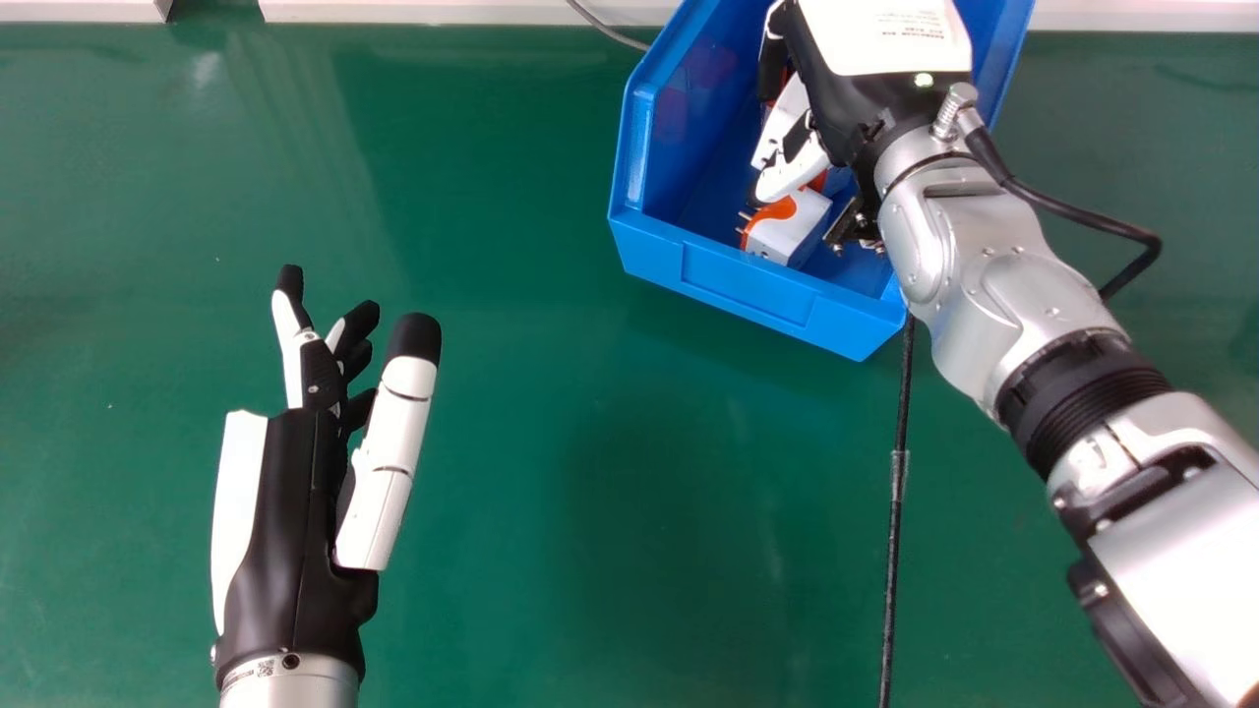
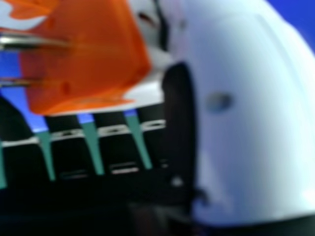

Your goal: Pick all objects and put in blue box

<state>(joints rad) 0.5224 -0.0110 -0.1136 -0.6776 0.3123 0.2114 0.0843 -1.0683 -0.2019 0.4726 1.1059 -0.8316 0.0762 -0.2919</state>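
Right hand (image 1: 834, 106) in box (image 1: 748, 287), grip unclear; left hand (image 1: 295, 492) empty, relaxed; hand view, plug (image 2: 88, 64).

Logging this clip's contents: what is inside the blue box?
A white, orange-faced plug adapter. Another orange-marked item shows beneath the right hand, which hides whatever else lies there.
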